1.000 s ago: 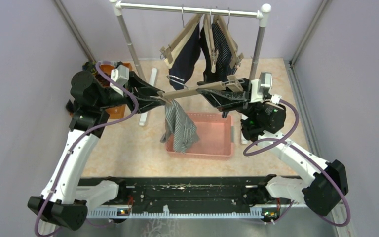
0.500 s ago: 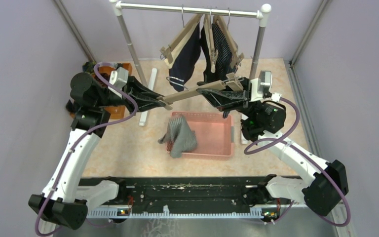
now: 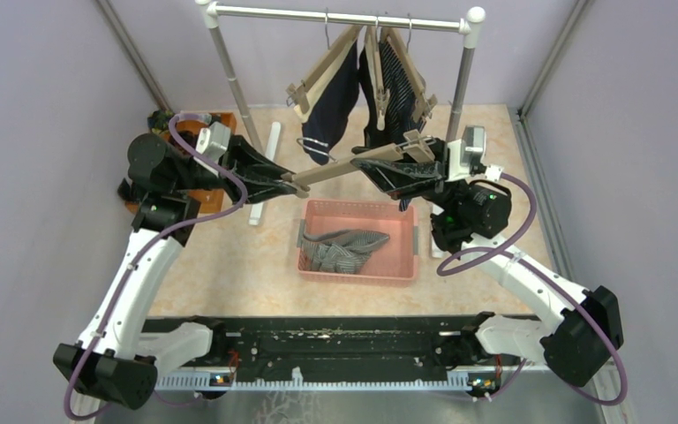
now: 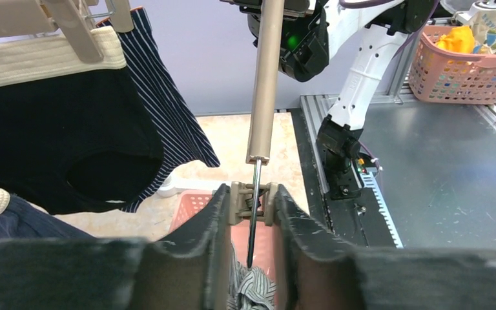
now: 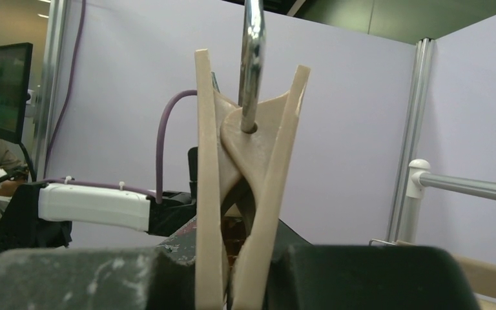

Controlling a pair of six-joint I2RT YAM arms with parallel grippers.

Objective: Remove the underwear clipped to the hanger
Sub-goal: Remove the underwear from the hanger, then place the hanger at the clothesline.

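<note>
The bench (image 3: 221, 256) fills the middle of the top view, a pale beige floor between lilac walls. At the top centre of that view stands the clothes rack (image 3: 344, 16), its metal rail running left to right. Three pieces of underwear hang from it on wooden hangers, close together: the plain navy underwear (image 3: 335, 102) on the left, the black underwear (image 3: 372, 88) in the middle and the navy white-striped underwear (image 3: 399, 88) on the right.

Below the rack, at the centre of the frame, the pink basket (image 3: 362, 274) sits on the bench. The grey-white striped underwear (image 3: 342, 249) lies crumpled inside it, free of any clip, mostly toward the left half.

Above the basket I hold a bare wooden hanger (image 3: 344, 166) roughly level, slanting up toward the right of the frame. Nothing hangs from it.

My right end effector (image 3: 375, 168) is pressed together on the hanger's right part; in the right wrist view the wooden pieces and the metal hook rise straight up between my fingers (image 5: 336, 278).

My left end effector (image 3: 290, 183) is at the hanger's left end. In the left wrist view its fingers (image 4: 213, 226) pinch the small clip (image 4: 252, 203) from both sides, with a thin metal rod running down between them and the striped cloth and basket below.
</note>
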